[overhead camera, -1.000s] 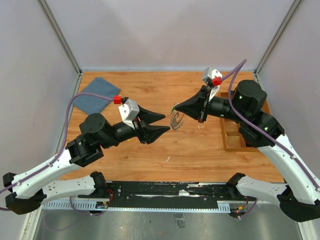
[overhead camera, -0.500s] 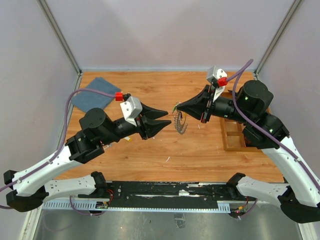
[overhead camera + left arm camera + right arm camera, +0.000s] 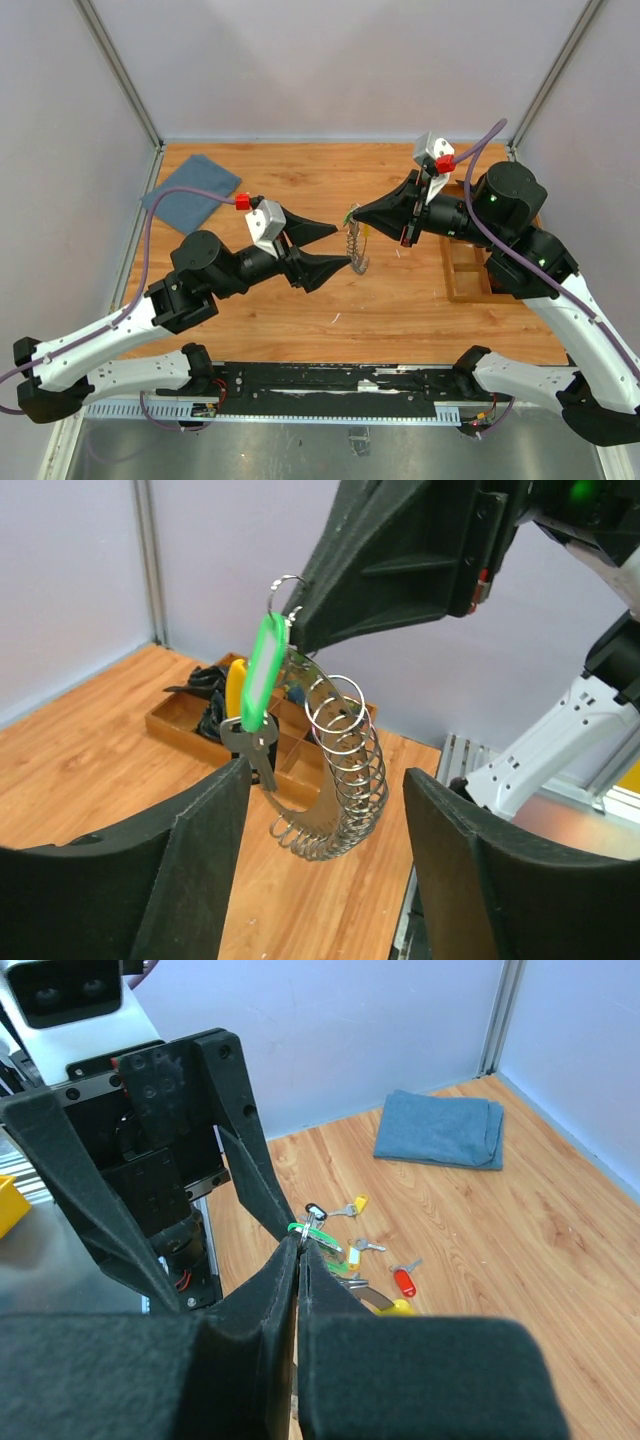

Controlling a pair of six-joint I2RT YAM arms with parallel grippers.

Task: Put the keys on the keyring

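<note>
The keyring [image 3: 355,247] hangs in mid-air, a curved coil of small silver rings [image 3: 345,780] with a green tag [image 3: 263,670] and a yellow tag [image 3: 235,685] near its top. My right gripper [image 3: 352,215] is shut on its top loop [image 3: 300,1245]. My left gripper [image 3: 343,248] is open, one finger on either side of the hanging coil's lower part without touching it [image 3: 325,780]. Several loose keys lie on the wood below: a red-tagged one [image 3: 404,1281], a yellow-tagged one [image 3: 357,1203] and a plain silver one [image 3: 365,1245].
A folded blue cloth [image 3: 190,195] lies at the table's far left corner. A wooden compartment tray [image 3: 465,270] stands at the right, with black cable bundles in it [image 3: 205,695]. Cage walls close in the back and both sides.
My left gripper has edged very slightly right toward the keyring and opened wider, so its fingers now flank the coil. The right gripper rose slightly, still holding the ring.
</note>
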